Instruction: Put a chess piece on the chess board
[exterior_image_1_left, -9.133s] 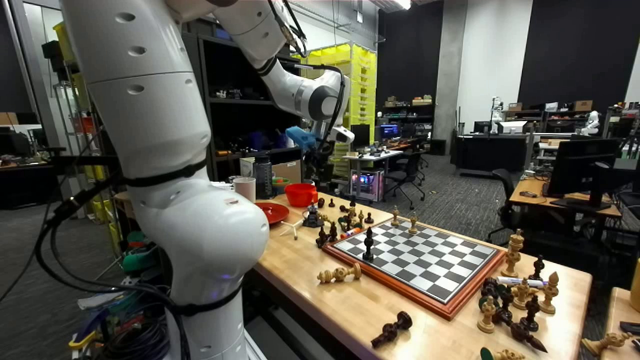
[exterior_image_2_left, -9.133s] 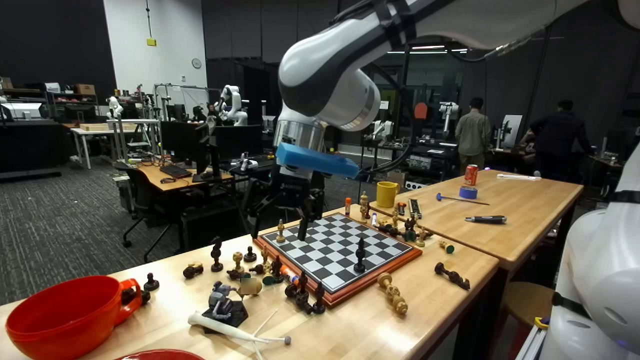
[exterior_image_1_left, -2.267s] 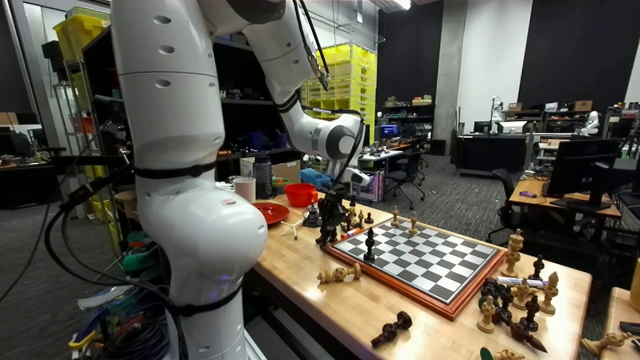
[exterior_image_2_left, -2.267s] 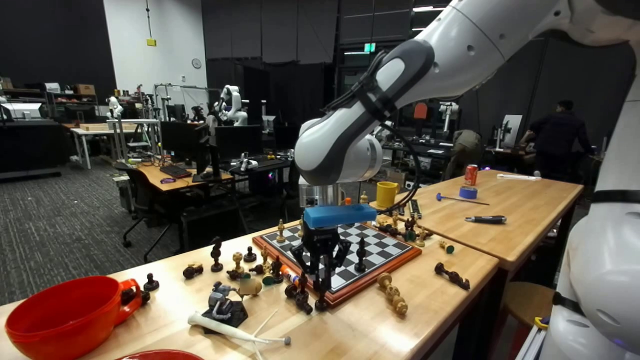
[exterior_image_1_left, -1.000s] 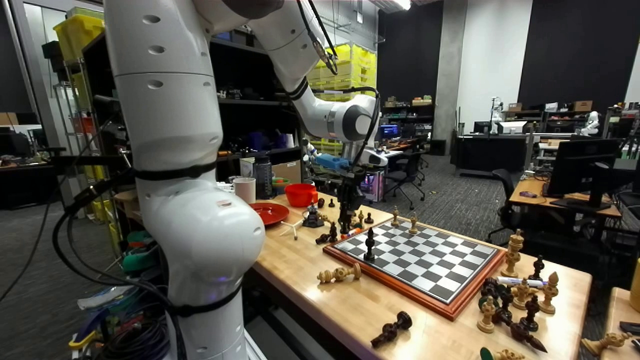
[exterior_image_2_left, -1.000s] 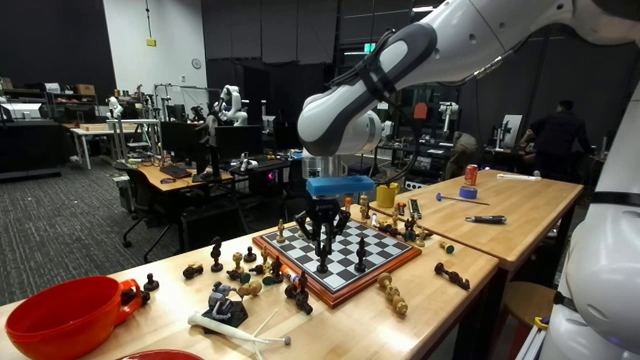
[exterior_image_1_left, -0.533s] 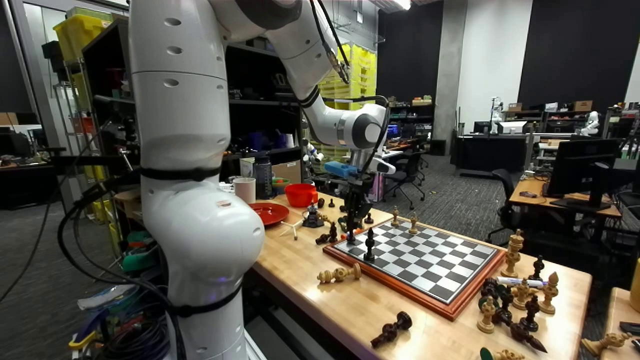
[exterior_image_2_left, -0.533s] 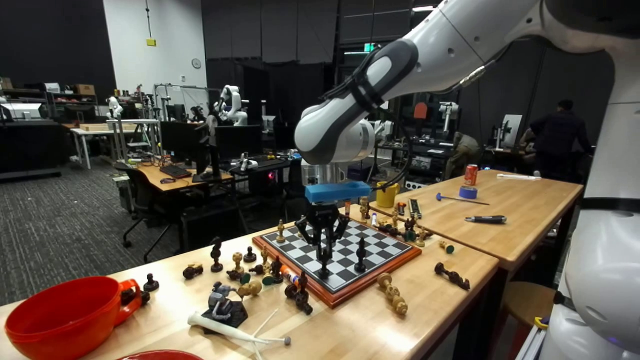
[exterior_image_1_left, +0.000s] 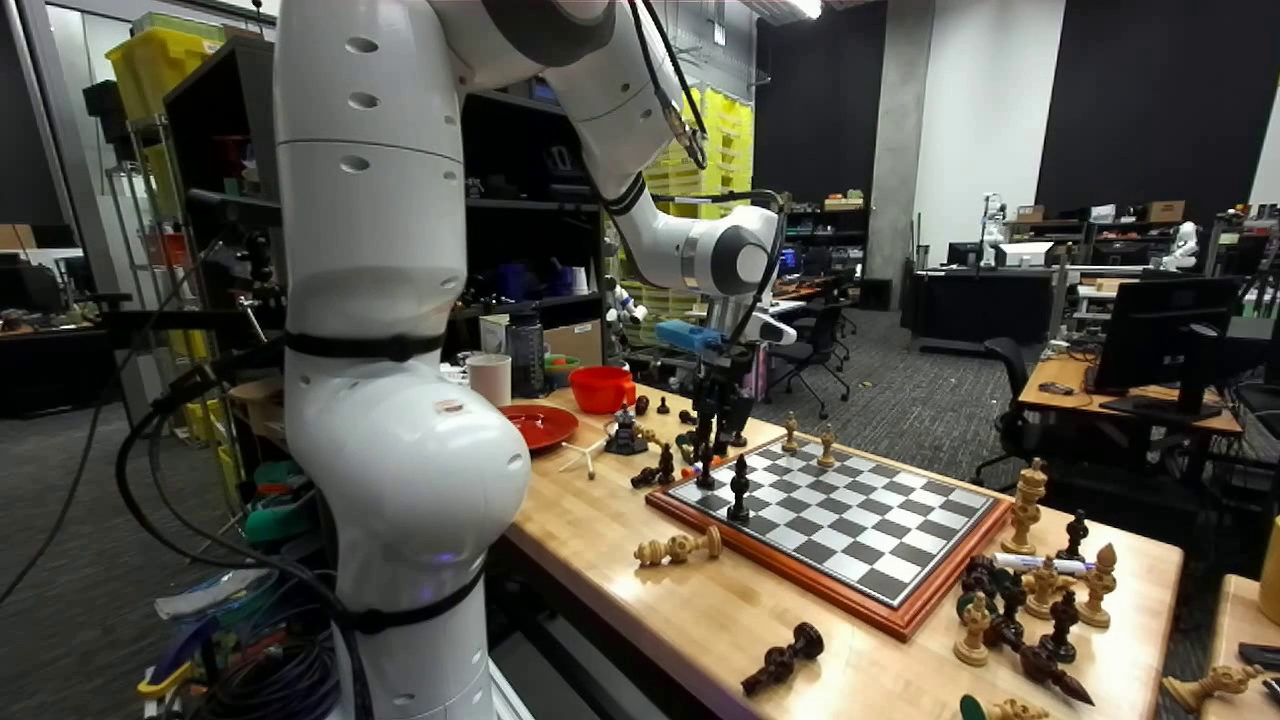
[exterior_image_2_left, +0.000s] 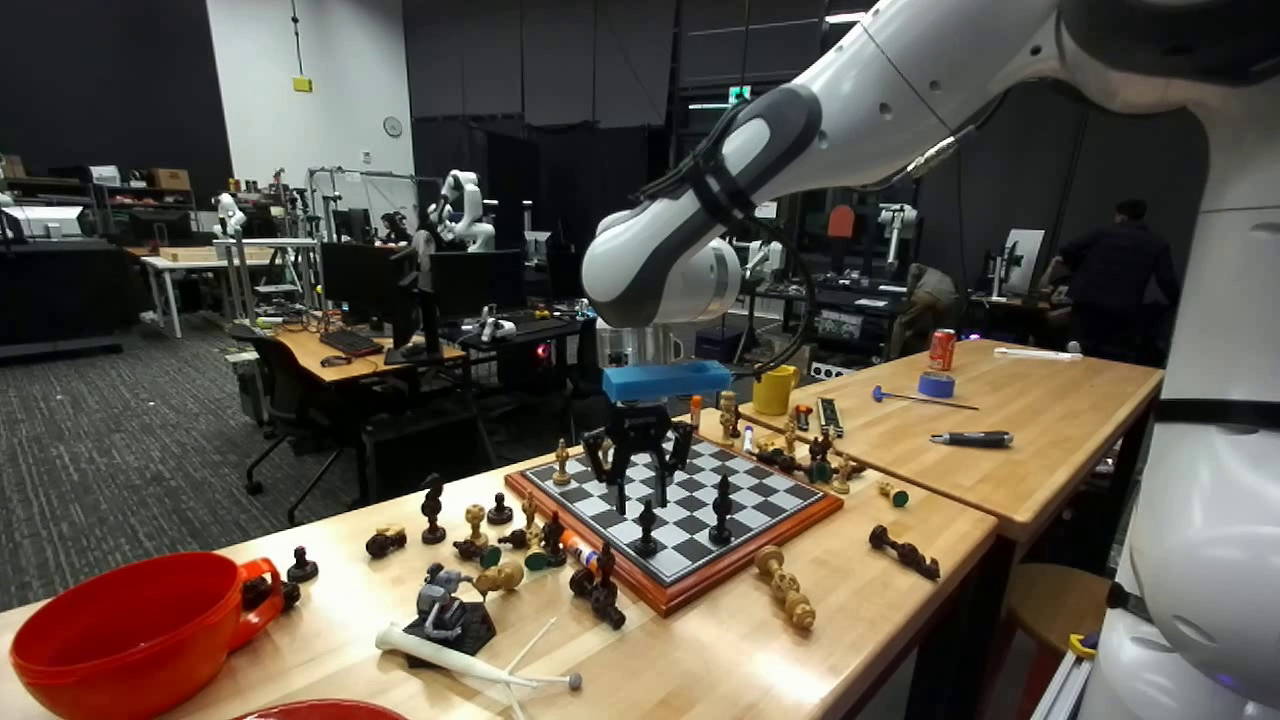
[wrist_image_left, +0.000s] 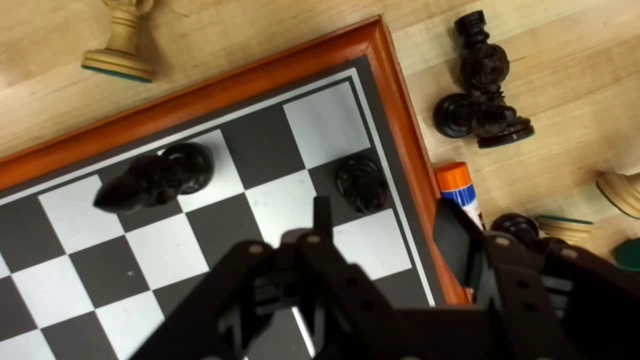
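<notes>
A small dark chess piece (exterior_image_2_left: 647, 530) stands upright on a dark corner-area square of the chess board (exterior_image_2_left: 680, 598). It also shows in the wrist view (wrist_image_left: 362, 185), and partly behind the fingers in an exterior view (exterior_image_1_left: 706, 480). My gripper (exterior_image_2_left: 640, 498) is open and empty, its fingertips just above and to either side of the piece's top. In the wrist view the spread fingers (wrist_image_left: 382, 207) lie below the piece in the picture. A taller dark piece (exterior_image_2_left: 721, 512) stands on the board a few squares away. Pale pieces (exterior_image_1_left: 827, 448) stand at the board's far edge.
A pale piece (exterior_image_2_left: 785, 588) and a dark piece (exterior_image_2_left: 903, 552) lie on the table. A glue stick (wrist_image_left: 457, 185) and fallen dark pieces (wrist_image_left: 482, 90) lie beside the board's border. A robot figurine (exterior_image_2_left: 445, 610), a red cup (exterior_image_2_left: 130, 630) and a yellow mug (exterior_image_2_left: 773, 388) stand farther off.
My gripper carried the dark piece from beside the board, lowered it onto a corner-area square, then opened. The piece now stands free; the arm has moved down and well to the side overall.
</notes>
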